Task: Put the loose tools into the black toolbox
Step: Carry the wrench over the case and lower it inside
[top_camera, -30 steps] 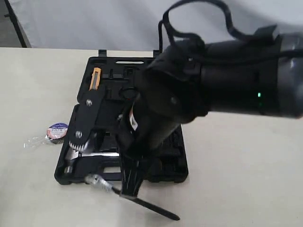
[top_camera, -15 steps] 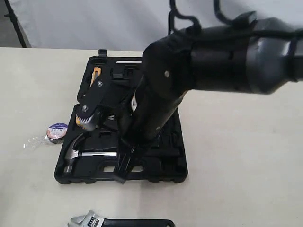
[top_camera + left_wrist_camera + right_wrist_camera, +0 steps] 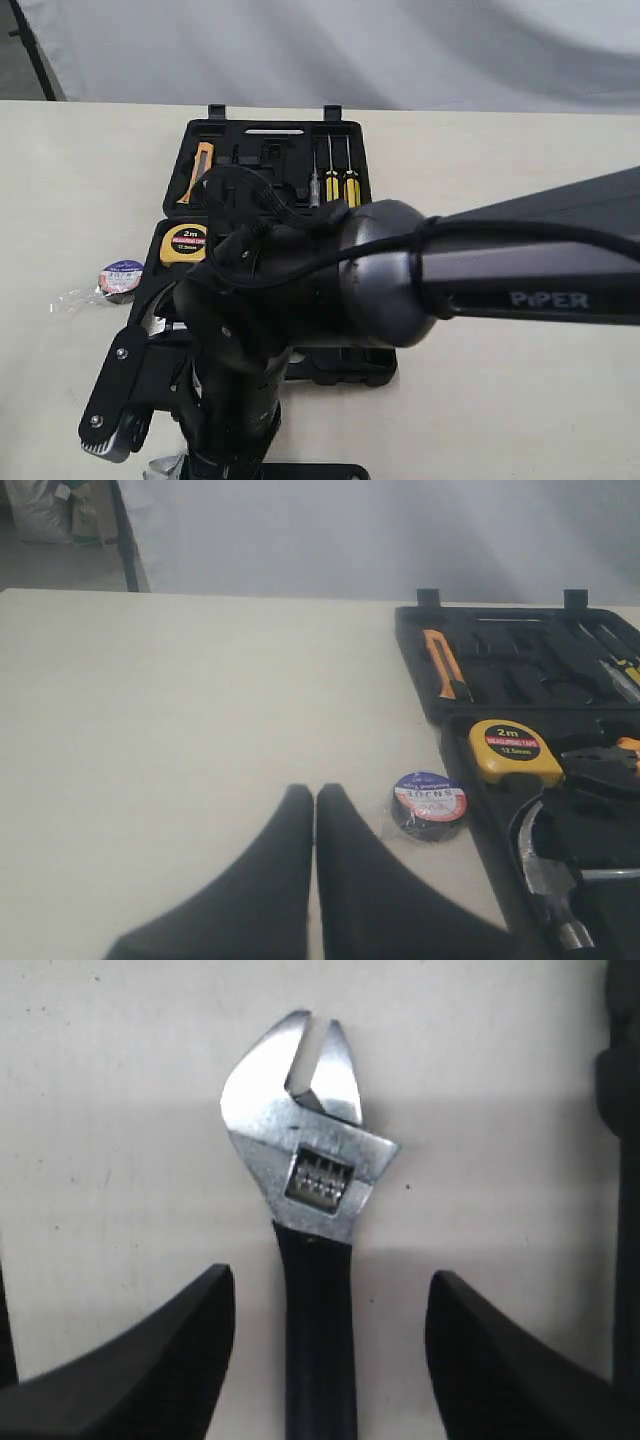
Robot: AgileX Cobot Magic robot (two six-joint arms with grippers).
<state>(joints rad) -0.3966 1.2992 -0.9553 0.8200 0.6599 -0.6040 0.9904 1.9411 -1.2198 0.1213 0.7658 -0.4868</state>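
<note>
two of the three loose tools lie outside the black toolbox [image 3: 405, 660]: the silver adjustable wrench [image 3: 310, 1210] lies flat on the table [image 3: 500, 420] by its near edge, and the small tape roll [image 3: 428, 802] sits just beside the case's left wall, toward the left edge. the claw hammer [image 3: 545, 875] is already bedded in a moulded recess of the near half, next to the yellow tape measure [image 3: 515, 750].

the right gripper [image 3: 328, 1290] hangs over the wrench with its fingers spread wide, one on each side of the black handle just behind the head, touching neither. that straddle seems chosen so a squeeze lands across the narrow matte grip. the broad polished steel head is slick and tapers to two prongs, with a ridged worm screw in a small window.

the left gripper [image 3: 315, 792] sits high over bare table, its two smooth black fingers pressed together and pinching nothing, with the roll's crinkly clear wrap beyond its tips. the case is hard moulded plastic, lying open and flat toward the far edge, so tools can go in from above.
</note>
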